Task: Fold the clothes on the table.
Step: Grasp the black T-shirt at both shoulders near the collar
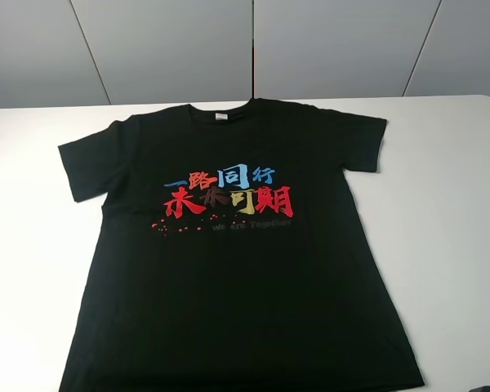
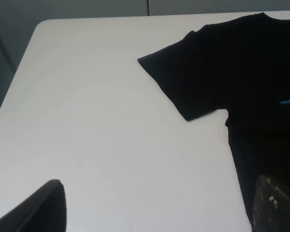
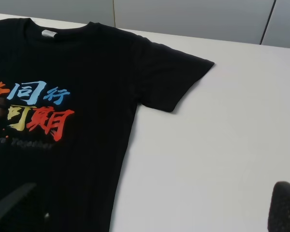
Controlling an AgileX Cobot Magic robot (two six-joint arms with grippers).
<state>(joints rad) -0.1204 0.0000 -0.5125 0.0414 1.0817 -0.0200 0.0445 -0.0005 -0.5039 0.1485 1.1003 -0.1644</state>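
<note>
- The black short-sleeved crew-neck T-shirt (image 1: 237,286) lies spread flat and chest-up on the plain white matte counter (image 1: 457,245). Both sleeves are out to the sides, the collar is on the far side from both grippers, and the hem is toward them.
- Its chest print of red, blue and yellow Chinese characters (image 1: 229,192) faces up, with small red dots (image 1: 175,227) just below. A small white neck label (image 1: 220,116) shows inside the collar.
- The left gripper (image 2: 159,193) is released, its fingers spread wide with nothing between them. One finger (image 2: 275,203) hangs over the T-shirt's side edge and the other over bare counter. The nearer sleeve (image 2: 183,72) lies ahead of it.
- The right gripper (image 3: 157,188) is likewise released and empty. The T-shirt's other side edge runs between its fingers, and the other sleeve (image 3: 169,77) lies ahead of it.
- Neither gripper touches the cloth.
- Beyond the counter's far edge stand grey wall panels (image 1: 163,49).
</note>
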